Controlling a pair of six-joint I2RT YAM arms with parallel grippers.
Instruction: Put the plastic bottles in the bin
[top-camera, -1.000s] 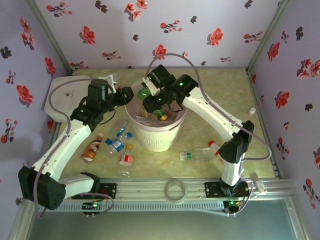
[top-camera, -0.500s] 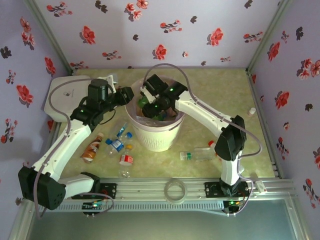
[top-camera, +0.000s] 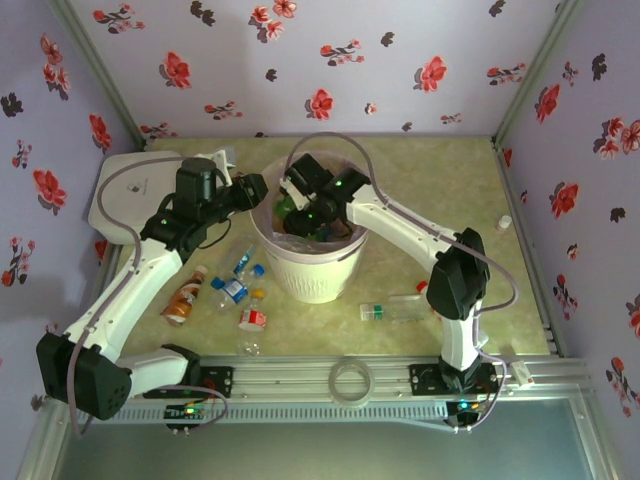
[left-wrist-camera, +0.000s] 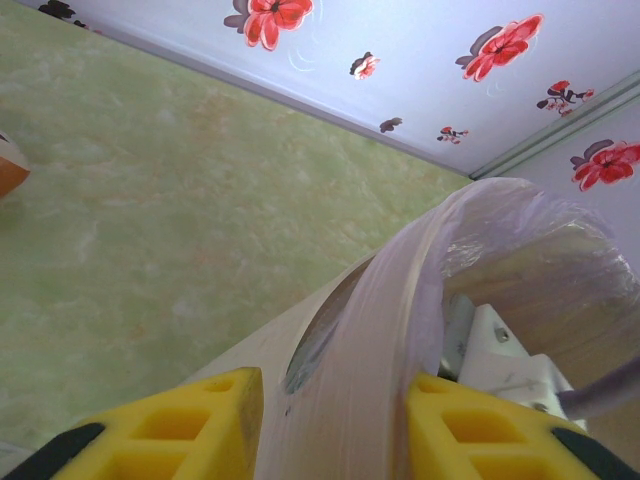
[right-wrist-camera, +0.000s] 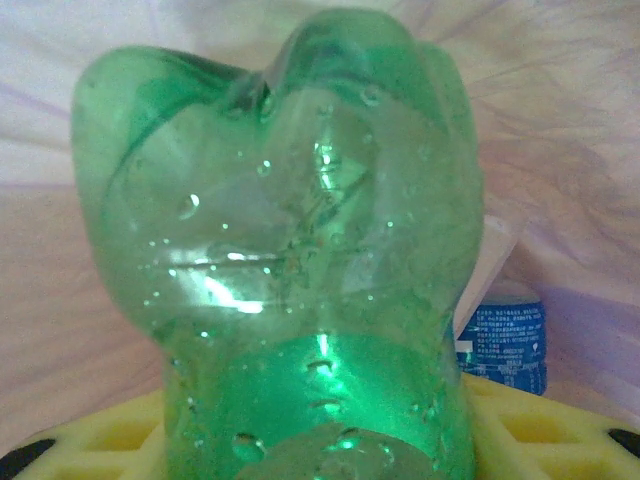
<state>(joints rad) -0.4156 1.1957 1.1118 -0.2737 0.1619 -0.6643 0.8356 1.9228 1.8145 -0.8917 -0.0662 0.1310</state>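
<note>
IN THE BIN: My right gripper (top-camera: 303, 208) hangs inside the mouth of the bin (top-camera: 312, 272), its yellow fingers (right-wrist-camera: 545, 425) closed around a green bottle (right-wrist-camera: 280, 230). The bottle's dimpled base faces the wrist camera, beaded with droplets, with the pale pink liner (right-wrist-camera: 590, 150) behind it. Just beside it, lower in the bin, is a bottle with a blue label (right-wrist-camera: 505, 348).

My left gripper (top-camera: 250, 189) sits at the bin's left edge, jaws narrowly parted and straddling it. One finger (left-wrist-camera: 165, 430) is outside and the other inside, and the liner-wrapped rim (left-wrist-camera: 365, 330) fills the gap between them, touching both — a clamp on the bin itself.

The bin stands in the middle of the green table (top-camera: 440, 190). More bottles lie on the table to its left: an orange-brown bottle (top-camera: 183, 302), a cluster of blue-capped bottles (top-camera: 232, 289), a red-labelled bottle (top-camera: 253, 319) and a small clear bottle (top-camera: 250, 346) near the front rail. To the bin's right, a long clear bottle (top-camera: 395, 310) lies on its side near my right arm's elbow, and a tiny bottle (top-camera: 503, 223) sits near the right wall. A white box (top-camera: 120, 200) rests at the far left, behind my left arm.
</note>
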